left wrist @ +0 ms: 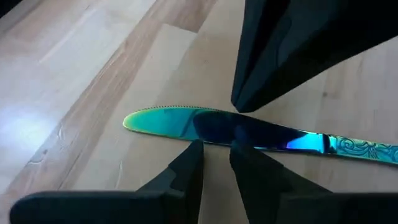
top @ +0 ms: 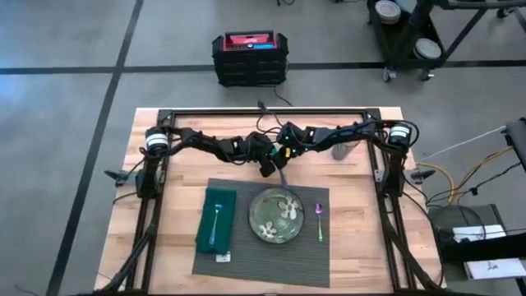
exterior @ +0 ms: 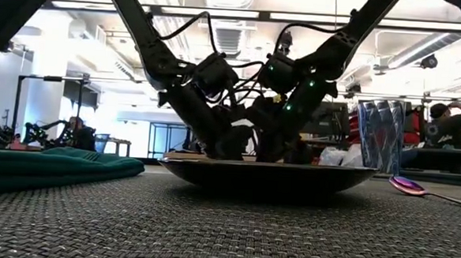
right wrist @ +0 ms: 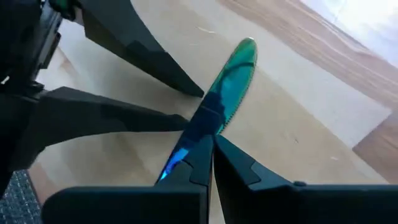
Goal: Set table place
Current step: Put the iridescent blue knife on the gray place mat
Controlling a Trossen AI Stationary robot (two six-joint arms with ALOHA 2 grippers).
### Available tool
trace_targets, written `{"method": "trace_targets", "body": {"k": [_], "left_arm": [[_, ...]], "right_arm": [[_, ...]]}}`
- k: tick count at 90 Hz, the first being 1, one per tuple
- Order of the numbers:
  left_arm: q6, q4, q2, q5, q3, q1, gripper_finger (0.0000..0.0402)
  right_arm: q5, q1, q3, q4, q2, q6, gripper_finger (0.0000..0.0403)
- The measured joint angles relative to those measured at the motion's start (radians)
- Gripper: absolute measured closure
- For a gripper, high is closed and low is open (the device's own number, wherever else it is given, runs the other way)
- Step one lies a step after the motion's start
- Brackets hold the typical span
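Note:
An iridescent blue-green knife [left wrist: 186, 122] lies flat on the bare table [top: 181, 140], just beyond the far edge of the dark grey placemat [top: 246, 256]. Both grippers meet over it. My left gripper [left wrist: 216, 148] is open by a narrow gap, its tips at one long edge of the blade. My right gripper [right wrist: 211, 142] is shut, its tips down on the blade from the other side. In the low view the plate [exterior: 267, 177] hides both sets of fingertips and the knife. My left gripper has its fingertips [left wrist: 199, 148] right at the blade's edge [left wrist: 214, 140], slanting down across the knife; I cannot tell whether they touch it. My right gripper sets its shut fingertips [right wrist: 219, 147] on the blade's middle [right wrist: 217, 118], slanting down from above. The knife stays flat on the wood.
On the placemat lie a green patterned plate [top: 275, 216], a dark green napkin [top: 215, 220] with a fork [top: 217, 215] on it, and a purple spoon [top: 319, 220]. A blue ribbed glass [exterior: 383, 137] stands on the table at the far right.

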Motion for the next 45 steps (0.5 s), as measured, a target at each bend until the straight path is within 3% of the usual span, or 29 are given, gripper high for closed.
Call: {"method": "trace_targets", "body": {"k": [45], "left_arm": [[0.051, 0.011, -0.054, 0.023, -0.004, 0.012, 0.0326]], "right_arm": [[-0.003, -0.011, -0.004, 0.011, -0.006, 0.015, 0.0403]]}}
